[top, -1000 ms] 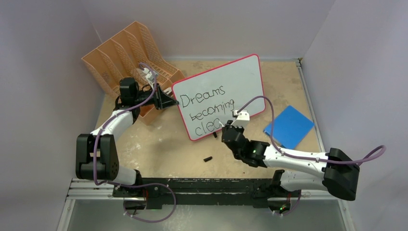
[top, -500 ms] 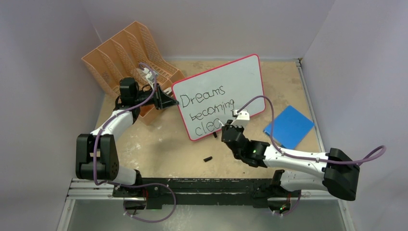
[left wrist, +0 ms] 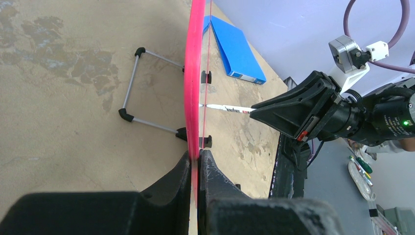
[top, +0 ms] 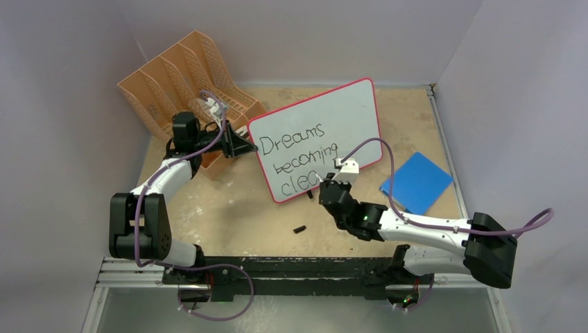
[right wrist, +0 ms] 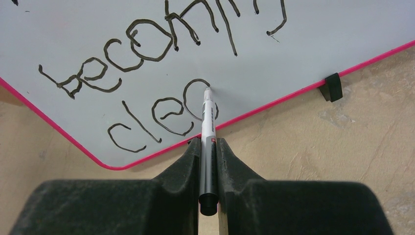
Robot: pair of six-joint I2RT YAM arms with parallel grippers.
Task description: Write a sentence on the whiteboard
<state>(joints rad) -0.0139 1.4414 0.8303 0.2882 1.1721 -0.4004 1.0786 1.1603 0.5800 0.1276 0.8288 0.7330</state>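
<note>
The whiteboard (top: 347,114) stands tilted on its feet, with a red-pink frame. The sentence (top: 301,156) reads "Dreams", "becoming" and "clea" in black. My left gripper (top: 251,147) is shut on the board's left edge. In the left wrist view its fingers (left wrist: 198,155) pinch the pink frame (left wrist: 195,73) edge-on. My right gripper (top: 326,186) is shut on a black-and-white marker (right wrist: 208,127). The marker's tip touches the board (right wrist: 318,44) at the loop of the "a" in the third line (right wrist: 161,115). The left wrist view shows the marker (left wrist: 227,108) meeting the board face.
An orange file tray (top: 184,76) stands at the back left, right behind my left arm. A blue ring binder (top: 416,182) lies right of the board. A small black cap (top: 299,228) lies on the table in front of the board. The board's wire stand (left wrist: 128,98) sticks out behind it.
The right arm's rear link has edged slightly left. The marker tip stays at the third line and the writing looks the same. The left arm has not moved.
</note>
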